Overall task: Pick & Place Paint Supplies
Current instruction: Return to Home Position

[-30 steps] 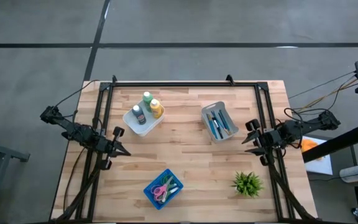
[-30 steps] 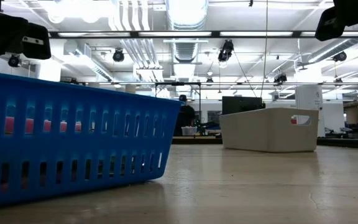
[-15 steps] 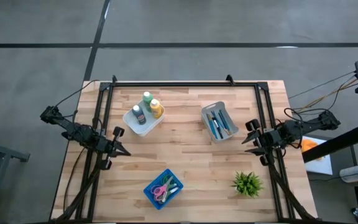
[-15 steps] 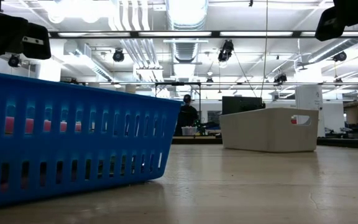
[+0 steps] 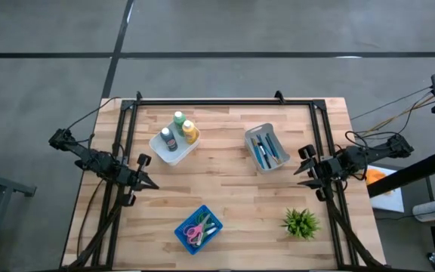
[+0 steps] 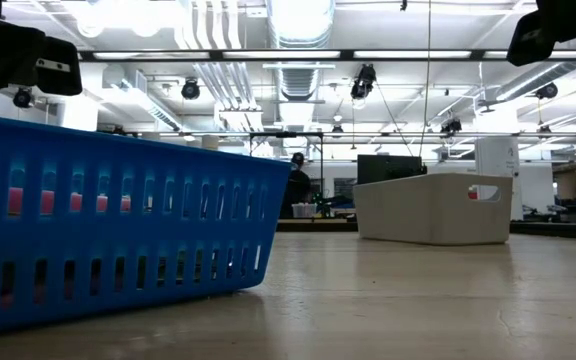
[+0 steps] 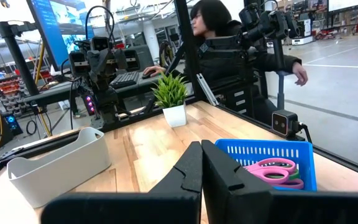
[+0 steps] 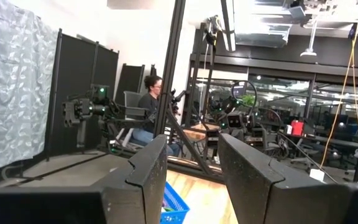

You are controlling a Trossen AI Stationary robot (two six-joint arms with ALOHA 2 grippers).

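Note:
Three squeeze bottles, green (image 5: 178, 119), yellow-orange (image 5: 191, 132) and dark grey (image 5: 168, 138), stand upright in a white tray (image 5: 162, 151) at the table's far left. Several blue and dark brushes (image 5: 263, 149) lie in a grey bin (image 5: 276, 135) at the far right; the bin also shows in the low view (image 6: 433, 208). My left gripper (image 5: 148, 183) hovers shut and empty over the left side, its fingers together in the left wrist view (image 7: 201, 146). My right gripper (image 5: 301, 171) hovers open and empty at the right side, its fingers apart in the right wrist view (image 8: 191, 146).
A blue basket (image 5: 197, 229) with scissors sits near the front middle and fills the low view's left (image 6: 118, 225). A small potted plant (image 5: 300, 223) stands at the front right. Black frame rails (image 5: 225, 100) run along the table's far edge and sides. A person sits beyond the table (image 7: 219, 46).

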